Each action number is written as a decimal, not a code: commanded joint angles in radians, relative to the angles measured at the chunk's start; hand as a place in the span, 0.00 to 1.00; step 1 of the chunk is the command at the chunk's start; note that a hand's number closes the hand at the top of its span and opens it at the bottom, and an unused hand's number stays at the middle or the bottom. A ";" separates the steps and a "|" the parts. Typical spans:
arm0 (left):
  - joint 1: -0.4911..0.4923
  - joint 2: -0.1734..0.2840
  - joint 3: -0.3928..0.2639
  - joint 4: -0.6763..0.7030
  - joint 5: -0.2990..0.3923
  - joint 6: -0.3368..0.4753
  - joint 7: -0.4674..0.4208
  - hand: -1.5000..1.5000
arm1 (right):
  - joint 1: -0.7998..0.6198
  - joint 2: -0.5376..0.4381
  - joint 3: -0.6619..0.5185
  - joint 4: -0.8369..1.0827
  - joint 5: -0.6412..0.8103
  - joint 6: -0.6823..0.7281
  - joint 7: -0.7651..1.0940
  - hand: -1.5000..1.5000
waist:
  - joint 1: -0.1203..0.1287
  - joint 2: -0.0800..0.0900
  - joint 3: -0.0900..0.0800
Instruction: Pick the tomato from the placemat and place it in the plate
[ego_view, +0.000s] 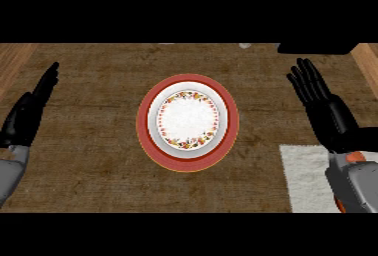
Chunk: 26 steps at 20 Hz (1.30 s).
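A plate (188, 122) lay at the middle of the counter (88, 150), resting flat on it. To the right and nearer, a placemat (306, 175) lay on the counter at the near right corner, well apart from the plate. The right hand (321, 102) stood over the counter right of the plate and just beyond the placemat's far edge, its forearm crossing over the placemat. A tomato (355, 157) showed only in small part on the placemat, mostly hidden behind that forearm. The left hand (29, 112) stood at the left edge, well left of the plate.
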<state>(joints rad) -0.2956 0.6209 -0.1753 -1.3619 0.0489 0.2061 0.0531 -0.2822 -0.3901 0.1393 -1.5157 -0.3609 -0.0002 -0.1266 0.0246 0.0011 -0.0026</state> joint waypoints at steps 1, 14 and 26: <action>0.129 0.022 0.057 -0.057 0.011 -0.007 -0.046 0.50 | 0.102 0.010 -0.041 -0.105 -0.080 0.058 -0.011 0.00 | -0.021 -0.005 0.003; 0.383 -0.078 0.050 -0.082 0.043 0.060 -0.192 0.50 | 0.632 0.108 -0.557 -0.183 -0.495 0.244 -0.381 0.00 | -0.067 -0.014 0.005; 0.413 -0.116 0.038 -0.129 0.009 0.061 -0.197 0.50 | 0.927 -0.099 -0.712 -0.179 -0.261 0.628 -0.419 0.00 | -0.031 -0.005 0.003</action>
<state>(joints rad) 0.0934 0.5163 -0.1296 -1.4502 0.0686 0.2516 -0.1613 0.5852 -0.4178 -0.5312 -1.6938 -0.7305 0.5595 -0.5308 -0.0161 -0.0045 0.0006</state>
